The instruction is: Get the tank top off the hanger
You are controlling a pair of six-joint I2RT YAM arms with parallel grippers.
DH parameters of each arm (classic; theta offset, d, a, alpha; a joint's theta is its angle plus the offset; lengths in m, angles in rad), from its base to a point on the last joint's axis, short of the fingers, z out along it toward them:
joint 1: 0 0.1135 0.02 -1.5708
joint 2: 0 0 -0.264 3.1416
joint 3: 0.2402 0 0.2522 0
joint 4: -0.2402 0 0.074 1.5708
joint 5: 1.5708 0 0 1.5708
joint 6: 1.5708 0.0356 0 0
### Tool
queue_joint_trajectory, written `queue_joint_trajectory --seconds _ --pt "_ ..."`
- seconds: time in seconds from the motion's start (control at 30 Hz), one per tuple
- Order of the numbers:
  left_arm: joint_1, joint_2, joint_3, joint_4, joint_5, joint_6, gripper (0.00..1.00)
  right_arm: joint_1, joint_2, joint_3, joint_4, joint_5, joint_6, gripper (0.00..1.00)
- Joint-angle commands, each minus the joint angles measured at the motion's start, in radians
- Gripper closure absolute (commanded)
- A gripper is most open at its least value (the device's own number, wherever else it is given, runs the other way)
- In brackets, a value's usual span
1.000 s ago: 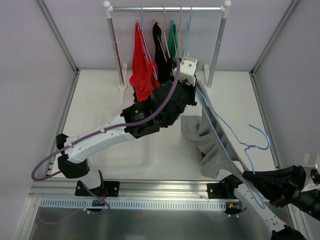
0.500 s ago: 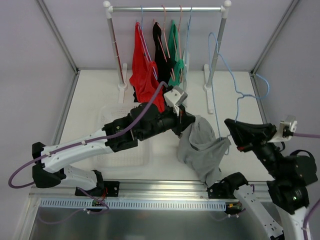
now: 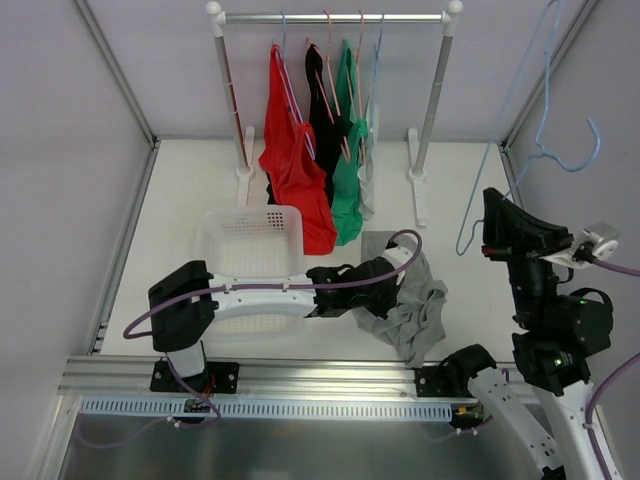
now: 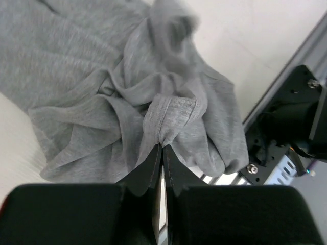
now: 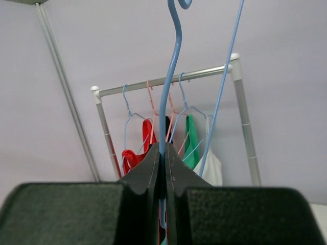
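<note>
The grey tank top (image 3: 410,305) lies crumpled on the white table, free of the hanger; it fills the left wrist view (image 4: 127,92). My left gripper (image 3: 385,285) is low over it and shut on a fold of its fabric (image 4: 162,144). My right gripper (image 3: 490,225) is raised at the right and shut on the bare blue wire hanger (image 3: 545,110), which stands up in the air with nothing on it. In the right wrist view the hanger's stem (image 5: 171,92) runs up from between my closed fingers (image 5: 163,153).
A garment rack (image 3: 330,17) at the back holds red (image 3: 290,150), black (image 3: 322,100) and green (image 3: 348,170) tops on hangers. A white perforated basket (image 3: 250,235) sits left of centre. The frame rail (image 3: 300,375) runs along the near edge.
The right gripper moved the blue hanger toward the back, clear of the grey top. The left gripper came down and toward the near edge with the top, now resting on the table.
</note>
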Motion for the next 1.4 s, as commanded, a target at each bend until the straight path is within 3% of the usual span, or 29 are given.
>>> queue_joint_trajectory --seconds 0.0,0.03,0.13,0.2,0.23,0.3,0.33,0.5,0.67,0.9,1.0,1.23,1.37 --pt "-0.012 0.023 0.009 0.038 -0.067 -0.094 1.0 0.004 -0.024 0.127 -0.049 0.095 -0.078 1.0" --pt "-0.012 0.023 -0.001 0.037 -0.079 -0.107 1.0 0.004 -0.004 0.194 -0.287 0.088 -0.075 1.0" --pt "-0.012 -0.02 -0.024 -0.003 -0.164 -0.157 1.0 0.006 0.12 0.458 -0.722 0.008 -0.008 1.0" --pt "-0.012 -0.081 -0.032 -0.041 -0.216 -0.185 0.97 0.004 0.17 0.52 -0.815 -0.029 0.028 1.0" --pt "-0.01 -0.104 -0.031 -0.094 -0.257 -0.188 0.74 0.004 0.187 0.54 -0.89 -0.026 0.058 1.0" --pt "-0.012 -0.171 -0.02 -0.155 -0.293 -0.188 0.39 0.004 0.251 0.584 -0.961 -0.046 0.062 1.0" --pt "-0.012 -0.198 -0.009 -0.214 -0.314 -0.184 0.02 0.004 0.272 0.628 -1.025 -0.052 0.097 1.0" --pt "-0.012 -0.403 -0.046 -0.314 -0.319 -0.141 0.01 0.006 0.374 0.676 -1.053 -0.116 0.125 1.0" --pt "-0.012 -0.575 -0.093 -0.405 -0.25 -0.072 0.01 0.003 0.574 0.777 -1.027 -0.132 0.092 1.0" --pt "-0.01 -0.805 -0.175 -0.581 -0.296 -0.05 0.01 -0.118 0.894 1.014 -0.994 -0.231 0.088 1.0" --pt "-0.01 -0.877 -0.216 -0.624 -0.316 -0.065 0.01 -0.141 1.018 1.148 -0.992 -0.227 0.072 1.0" --pt "-0.01 -0.974 -0.346 -0.663 -0.323 -0.039 0.01 -0.204 1.303 1.466 -0.978 -0.392 0.112 1.0" --pt "-0.01 -0.971 -0.376 -0.663 -0.337 -0.053 0.01 -0.215 1.388 1.525 -0.931 -0.377 0.135 1.0"
